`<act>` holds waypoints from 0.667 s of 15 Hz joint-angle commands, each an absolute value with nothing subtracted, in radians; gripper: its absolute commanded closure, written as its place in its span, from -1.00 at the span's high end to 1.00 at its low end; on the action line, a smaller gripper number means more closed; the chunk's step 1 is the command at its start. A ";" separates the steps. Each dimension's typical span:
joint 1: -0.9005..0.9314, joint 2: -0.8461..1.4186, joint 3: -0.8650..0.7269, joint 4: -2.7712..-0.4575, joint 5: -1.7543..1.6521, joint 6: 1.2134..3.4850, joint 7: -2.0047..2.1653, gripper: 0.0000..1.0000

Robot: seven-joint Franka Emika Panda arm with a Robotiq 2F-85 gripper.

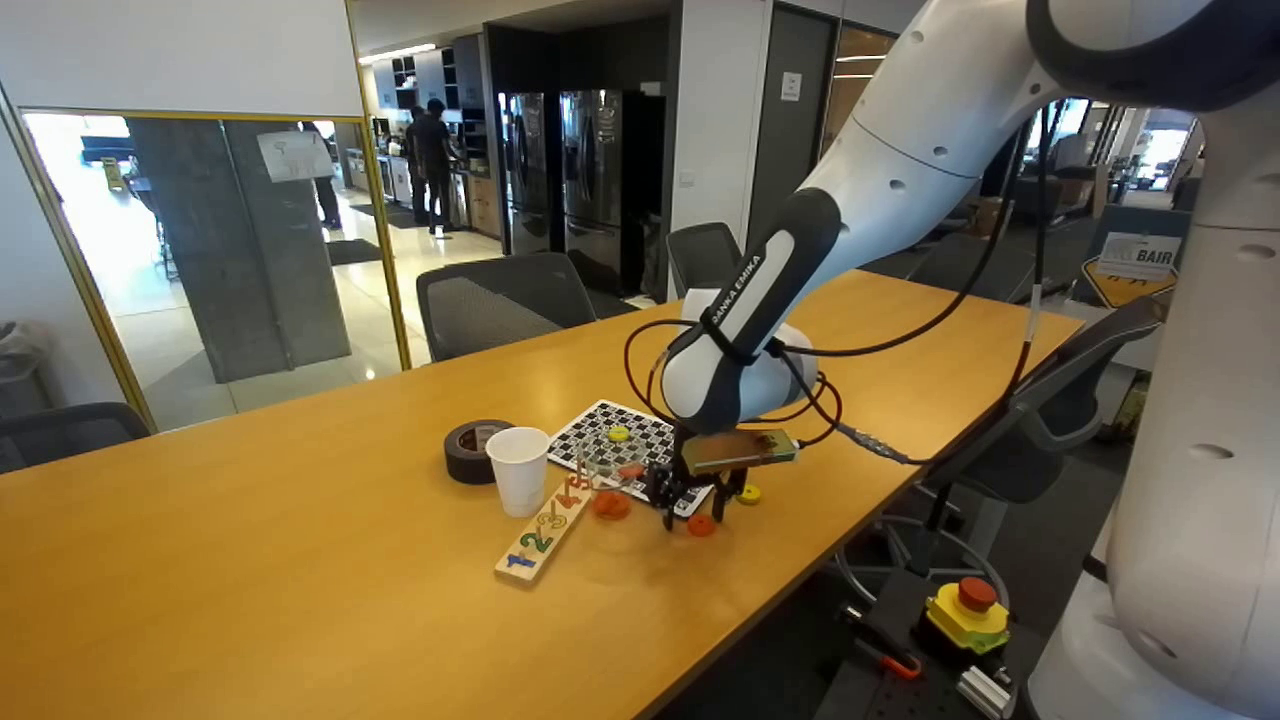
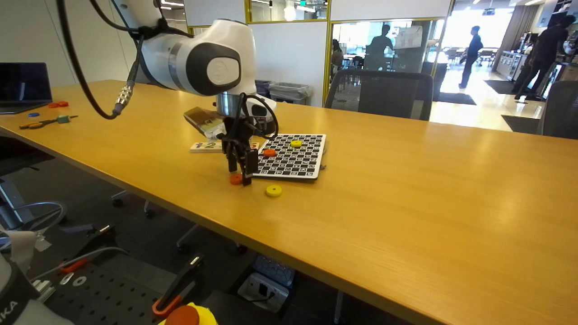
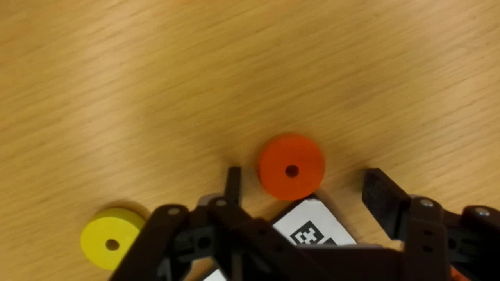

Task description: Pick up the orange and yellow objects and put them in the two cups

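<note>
Fingers [image 3: 384,205]: parted astride orange disc [image 3: 291,156] | disc: flat | white cup [image 1: 519,478]: long axis vertical

A long wood-topped table [image 1: 250,560] fills the foreground above dark flooring [image 2: 144,230], with mesh-backed office chairs [image 1: 505,300] along its far edge, and white walls [image 2: 289,58] give way to gold-framed glass [image 2: 359,40] with a grey column [image 1: 235,250] behind. Beyond lie stainless-steel refrigerators [image 1: 592,160] in a black recess [image 1: 610,60], a grey door [image 1: 785,160] bearing a paper notice [image 1: 791,87], and glossy pale tiles [image 2: 469,119] laid with dark mats [image 2: 456,98]. Bright light whitens a far window [image 2: 492,25] beside a brown curtain [image 2: 514,27], and a plastic-lined bin [image 2: 290,92] stands before the white walls.
</note>
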State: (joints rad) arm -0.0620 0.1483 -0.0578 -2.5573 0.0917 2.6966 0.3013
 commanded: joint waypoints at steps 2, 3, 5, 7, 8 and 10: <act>-0.052 0.156 -0.072 -2.527 0.092 2.666 0.309 -0.15; -0.051 0.153 -0.076 -2.525 0.087 2.653 0.315 -0.28; -0.049 0.147 -0.078 -2.515 0.083 2.619 0.325 -0.57; -0.046 0.136 -0.078 -2.507 0.077 2.588 0.340 -0.73; -0.046 0.129 -0.075 -2.507 0.088 2.580 0.340 -0.74; -0.044 0.110 -0.068 -2.511 0.108 2.578 0.340 -0.75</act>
